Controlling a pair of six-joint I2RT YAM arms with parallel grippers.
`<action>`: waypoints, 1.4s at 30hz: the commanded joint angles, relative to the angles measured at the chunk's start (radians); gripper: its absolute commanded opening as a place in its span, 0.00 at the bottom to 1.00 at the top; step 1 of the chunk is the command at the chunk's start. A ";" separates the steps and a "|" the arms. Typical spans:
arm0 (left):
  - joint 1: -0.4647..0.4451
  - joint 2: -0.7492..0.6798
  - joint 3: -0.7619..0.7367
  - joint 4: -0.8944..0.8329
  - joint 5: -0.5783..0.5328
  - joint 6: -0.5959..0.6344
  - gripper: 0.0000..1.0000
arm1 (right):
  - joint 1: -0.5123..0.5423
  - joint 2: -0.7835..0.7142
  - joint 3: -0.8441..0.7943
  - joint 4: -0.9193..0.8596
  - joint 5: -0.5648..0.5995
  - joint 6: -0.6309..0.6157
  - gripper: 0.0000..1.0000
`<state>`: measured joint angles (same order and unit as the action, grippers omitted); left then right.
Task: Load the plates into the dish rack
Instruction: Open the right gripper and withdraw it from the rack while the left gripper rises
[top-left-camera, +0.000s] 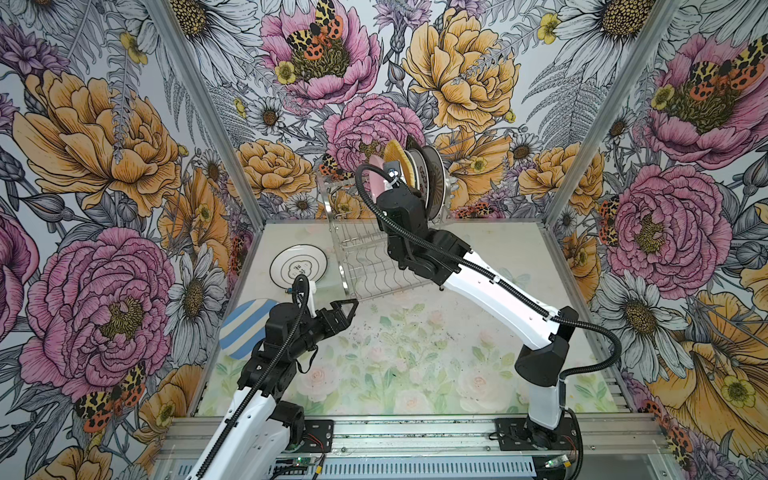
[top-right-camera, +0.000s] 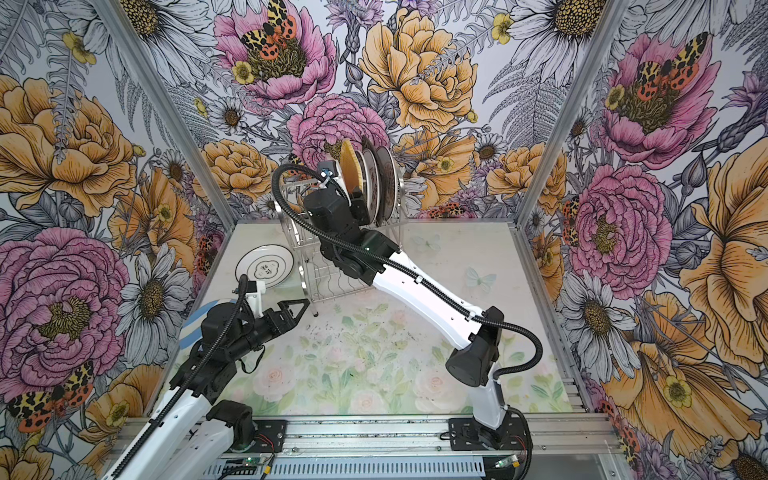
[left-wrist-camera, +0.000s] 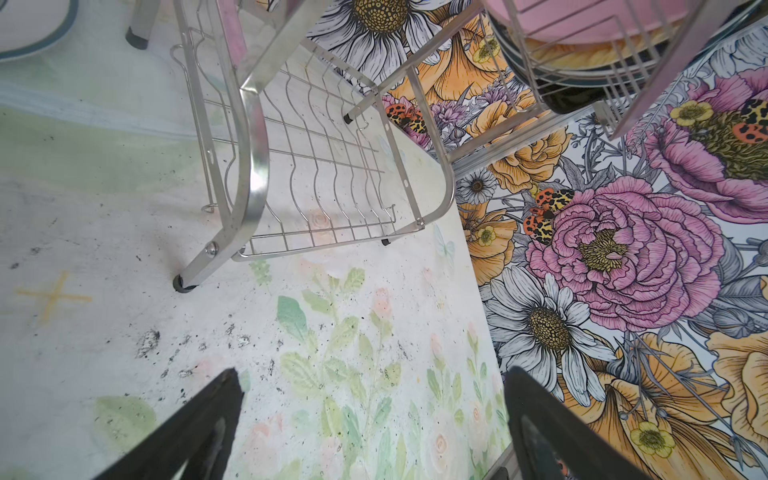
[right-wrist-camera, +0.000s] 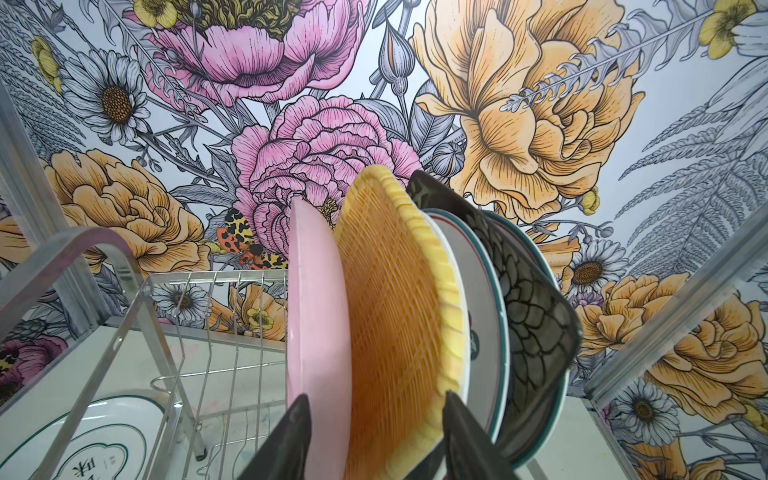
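The pale tabletop with the faded flower print (top-left-camera: 415, 365) has the shiny two-tier steel wire dish rack (top-left-camera: 370, 266) at its back edge, with the long axis running side to side in both top views.

The upper tier holds a row of plates standing on edge, faces turned sideways, lined up along that axis. The pink round plate (right-wrist-camera: 320, 324) is on the left end. Next comes the yellow woven-look plate (right-wrist-camera: 395, 299). After that are white plates with teal rims (right-wrist-camera: 486, 332) and the black floral square plate (right-wrist-camera: 536, 316), one corner poking above its neighbours. They overlap so much I can't get a firm count.

Two more plates sit left of the rack. The white round plate with a printed centre (top-left-camera: 298, 266) is just beside the rack's frame. The blue-and-white striped round plate (top-left-camera: 245, 328) is at the table's left edge, half hidden by the left arm, and I can't tell if it's flat or leaning.

The right gripper (right-wrist-camera: 378, 397) is up at the upper tier, pointing into the row. Its fingers are parted with the lower rims of the pink and yellow plates in the gap, though whether either finger touches a rim is hard to make out. Its own wrist hides the fingers in both top views.

The left gripper (top-left-camera: 351, 306) hovers low near the rack's front-left foot, pointing right, fingers spread wide over bare tabletop.
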<state>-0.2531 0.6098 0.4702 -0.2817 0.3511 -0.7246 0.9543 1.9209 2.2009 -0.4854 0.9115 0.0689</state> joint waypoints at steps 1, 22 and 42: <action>-0.003 -0.023 0.002 -0.052 -0.060 0.023 0.99 | 0.014 -0.093 -0.069 -0.014 -0.055 0.050 0.55; 0.117 0.036 0.128 -0.409 -0.405 0.083 0.93 | -0.077 -0.576 -0.783 -0.099 -0.450 0.390 0.66; 0.446 0.484 0.355 -0.380 -0.511 0.280 0.78 | -0.382 -0.724 -1.158 -0.044 -0.833 0.439 0.70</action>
<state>0.1650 1.0428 0.7807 -0.6968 -0.1280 -0.5087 0.5957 1.2304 1.0519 -0.5842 0.1589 0.5079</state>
